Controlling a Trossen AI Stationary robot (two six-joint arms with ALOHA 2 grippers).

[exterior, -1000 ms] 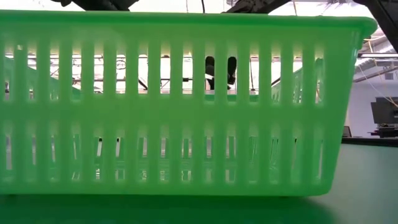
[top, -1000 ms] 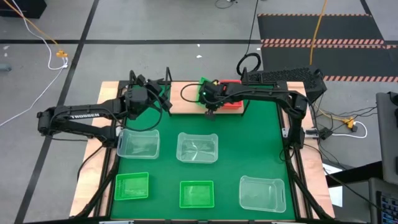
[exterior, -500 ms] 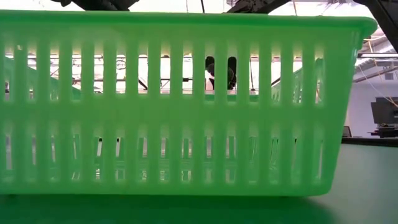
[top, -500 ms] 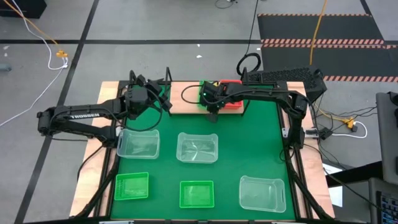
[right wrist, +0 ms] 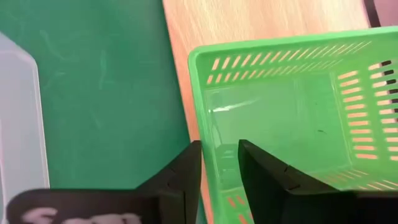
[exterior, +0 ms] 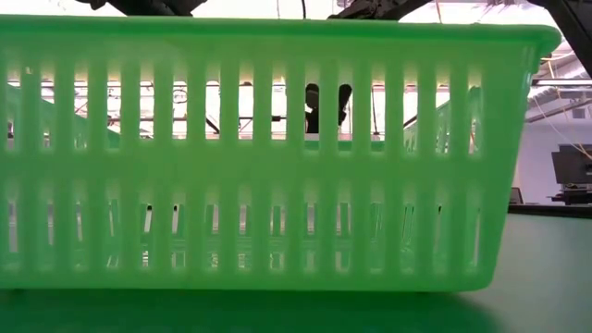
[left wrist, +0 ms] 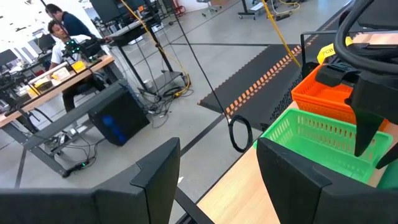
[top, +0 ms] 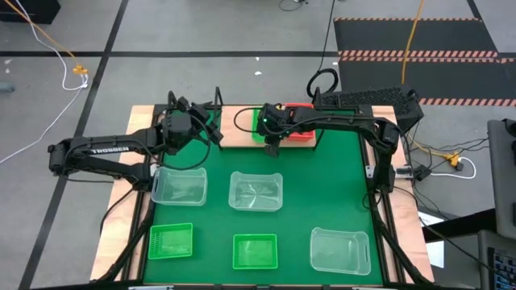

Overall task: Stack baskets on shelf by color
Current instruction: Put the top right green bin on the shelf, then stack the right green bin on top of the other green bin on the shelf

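A green basket (right wrist: 292,112) sits on the shelf (right wrist: 249,18), a light-wood plank at the table's far edge, beside the red basket (top: 301,121). My right gripper (right wrist: 221,171) hangs over the green basket's left wall (right wrist: 211,124), open. One finger stands inside the wall and one outside. My left gripper (left wrist: 217,186) hovers open by the shelf's left end (top: 230,133) with nothing between its fingers. It faces the floor past the shelf, with the green basket (left wrist: 320,146) and the red basket at the right of its view.
On the green mat (top: 322,185) stand three clear baskets (top: 179,185), (top: 256,191), (top: 340,250) and two green baskets (top: 171,241), (top: 255,251). One of these green baskets (exterior: 268,157) fills the low view. People sit at desks in the room beyond.
My right gripper has opened over the green basket's wall. The gap between its fingers is wider in the low view than a second ago. The green basket stays on the shelf.
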